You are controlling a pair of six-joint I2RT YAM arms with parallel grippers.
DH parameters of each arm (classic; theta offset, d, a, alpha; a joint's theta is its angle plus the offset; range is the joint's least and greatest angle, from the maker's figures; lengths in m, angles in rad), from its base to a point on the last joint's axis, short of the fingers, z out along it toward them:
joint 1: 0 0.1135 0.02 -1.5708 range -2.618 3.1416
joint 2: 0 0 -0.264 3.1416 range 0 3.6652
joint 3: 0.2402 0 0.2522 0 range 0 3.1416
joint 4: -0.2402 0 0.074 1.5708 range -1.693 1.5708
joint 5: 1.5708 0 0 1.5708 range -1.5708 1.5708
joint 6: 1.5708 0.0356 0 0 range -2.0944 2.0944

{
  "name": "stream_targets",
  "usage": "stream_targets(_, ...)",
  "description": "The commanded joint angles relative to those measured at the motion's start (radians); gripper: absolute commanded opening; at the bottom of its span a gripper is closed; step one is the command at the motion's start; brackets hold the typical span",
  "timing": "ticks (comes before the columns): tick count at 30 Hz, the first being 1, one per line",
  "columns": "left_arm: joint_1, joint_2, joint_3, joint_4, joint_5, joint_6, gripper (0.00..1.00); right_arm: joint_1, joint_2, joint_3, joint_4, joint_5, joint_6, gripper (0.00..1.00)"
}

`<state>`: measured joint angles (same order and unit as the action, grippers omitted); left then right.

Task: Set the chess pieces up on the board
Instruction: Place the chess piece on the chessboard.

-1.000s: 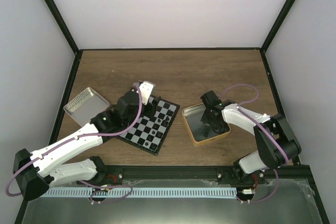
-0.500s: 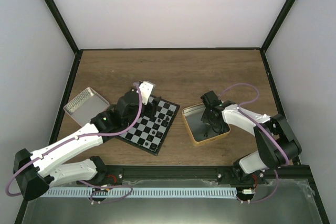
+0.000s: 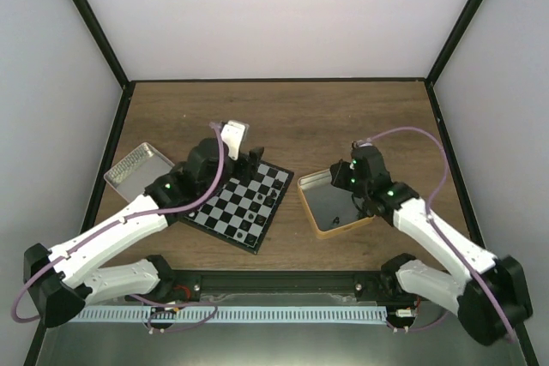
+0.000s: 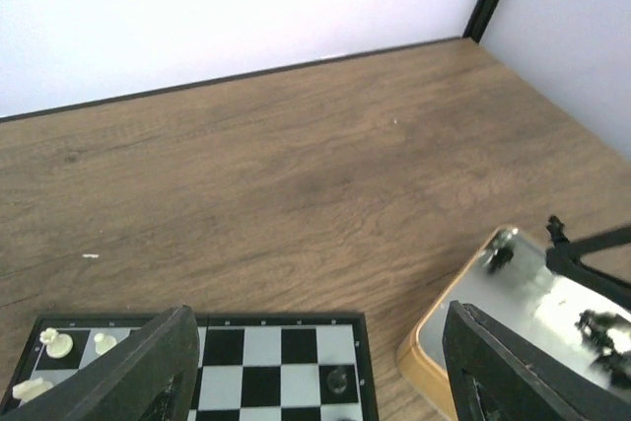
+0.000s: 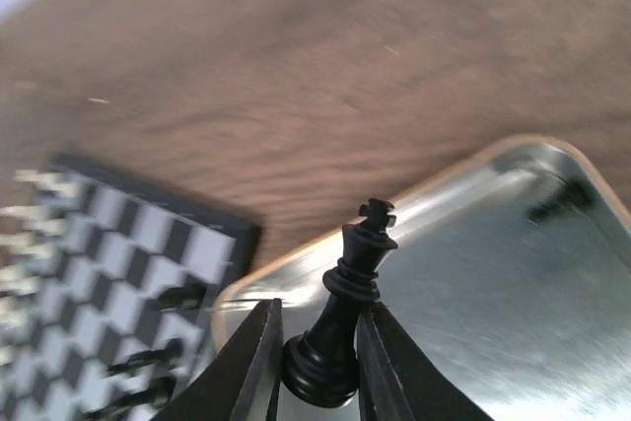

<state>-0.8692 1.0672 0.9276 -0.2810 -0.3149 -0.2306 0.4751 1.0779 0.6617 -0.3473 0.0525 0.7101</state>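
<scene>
The board [image 3: 225,212] lies left of centre, with black pieces [image 3: 257,203] on its right side and cream pieces [image 4: 59,342] at its far left corner. My left gripper [image 3: 250,164] hovers open over the board's far edge [image 4: 266,347], nothing between its fingers [image 4: 148,372]. My right gripper [image 5: 317,372] is shut on a black king [image 5: 353,303], gripped near its base and lifted above the gold-rimmed tin [image 5: 513,263]. In the top view that gripper [image 3: 352,184] hangs over the tin's far side [image 3: 310,180].
A silver tin [image 3: 137,169] sits at the left edge of the table. The gold-rimmed tin's bottom holds a few more black pieces [image 5: 557,202]. One black piece [image 4: 337,379] stands near the board corner closest to that tin.
The right gripper has risen out of the gold-rimmed tin with the king, its arm swinging out to the right. The left gripper has stayed above the board and opened wider.
</scene>
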Motion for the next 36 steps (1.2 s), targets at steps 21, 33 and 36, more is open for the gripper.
stream_targets(21, 0.269, 0.173, 0.201, 0.28, 1.162, -0.459, 0.75, 0.004, -0.153, 0.084, 0.521, -0.947, -0.503, 0.18)
stream_targets(33, 0.269, 0.268, 0.208, 0.209, 1.286, -0.508, 0.56, 0.003, -0.02, 0.182, 0.39, -1.093, -0.581, 0.18)
stream_targets(36, 0.269, 0.288, 0.207, 0.2, 1.313, -0.511, 0.49, 0.003, -0.023, 0.181, 0.398, -1.097, -0.589, 0.18)
